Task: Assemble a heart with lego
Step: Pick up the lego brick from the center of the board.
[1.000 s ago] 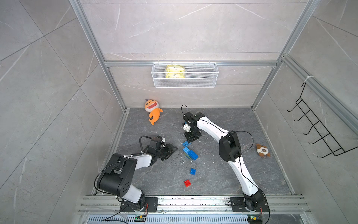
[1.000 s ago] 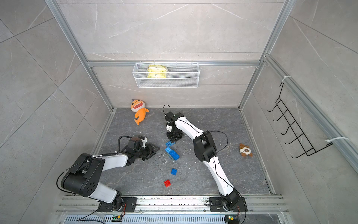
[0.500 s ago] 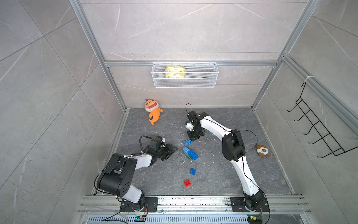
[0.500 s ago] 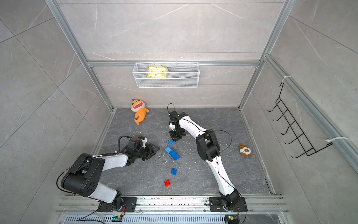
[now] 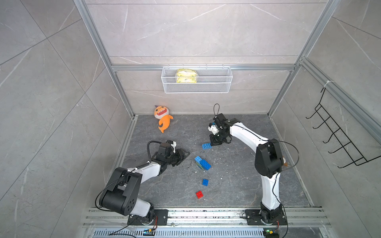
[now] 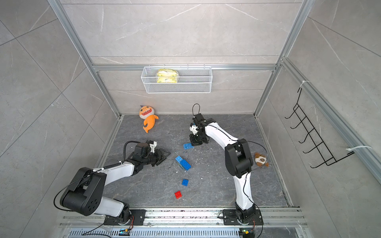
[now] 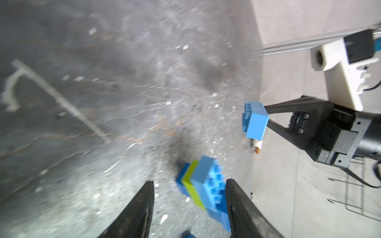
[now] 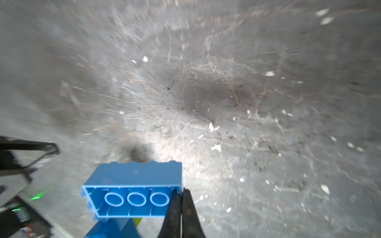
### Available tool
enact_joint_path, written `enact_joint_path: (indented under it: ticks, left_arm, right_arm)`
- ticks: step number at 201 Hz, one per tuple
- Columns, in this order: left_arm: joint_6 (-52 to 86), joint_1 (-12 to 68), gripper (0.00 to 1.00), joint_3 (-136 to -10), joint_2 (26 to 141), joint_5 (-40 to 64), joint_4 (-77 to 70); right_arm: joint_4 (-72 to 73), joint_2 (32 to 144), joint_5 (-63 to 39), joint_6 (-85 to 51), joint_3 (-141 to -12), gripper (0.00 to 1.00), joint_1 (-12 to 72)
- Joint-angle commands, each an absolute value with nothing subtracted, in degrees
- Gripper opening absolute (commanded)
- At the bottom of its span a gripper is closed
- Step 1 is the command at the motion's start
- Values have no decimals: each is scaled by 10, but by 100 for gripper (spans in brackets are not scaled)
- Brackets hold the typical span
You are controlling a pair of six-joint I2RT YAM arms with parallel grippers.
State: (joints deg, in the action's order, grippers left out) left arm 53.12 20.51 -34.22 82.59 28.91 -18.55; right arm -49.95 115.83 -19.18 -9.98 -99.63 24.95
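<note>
Build: the heart cluster (image 5: pixel 202 162) (image 6: pixel 183 162) is a stepped stack of joined bricks, blue on both outer layers with a lime-green layer sandwiched between and studs showing on the blue top; it lies on the grey floor (image 5: pixel 237 185) near the middle of the scene
Loose pieces: a small blue square brick (image 5: pixel 205 182) lies just nearer than the heart cluster, and a red square brick (image 5: pixel 199 194) lies nearer again and slightly left; the two are apart from each other and from the cluster
Carried piece: a long blue brick (image 5: pixel 206 145) (image 8: pixel 132 191), its hollow underside with three round tubes turned towards the right wrist camera
Right gripper: the right gripper (image 5: pixel 212 143) is pinched tight on one end wall of the long blue brick, fingers pressed together there; whether the brick touches the floor cannot be told
Left gripper: the left gripper (image 5: pixel 184 154) lies low over the floor, jaws apart with nothing between them
Cluster to tools: the heart cluster sits just right of the left gripper's tips without touching them; it is nearer than the held long blue brick, with bare floor between the two
Surroundings: an orange plush fish (image 5: pixel 162 118) lies at the far left by the back wall, well apart from the bricks
</note>
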Motion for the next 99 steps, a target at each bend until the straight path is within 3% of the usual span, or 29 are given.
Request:
enact_joint_path:
  ticks: [1,39,99]
  left_arm:
    - [541,224,60,-396,796,313,-234]
    - [574,255,61,-442,820,368,-415]
    - [436,284,69,-500,810,397,-425]
  right_arm:
    - [-436,1084,-313,-160,-956,1,227]
    - [-311,1009,-491,-280,-884,3,197]
    - [-210,959,-598,-397,-843,4,157]
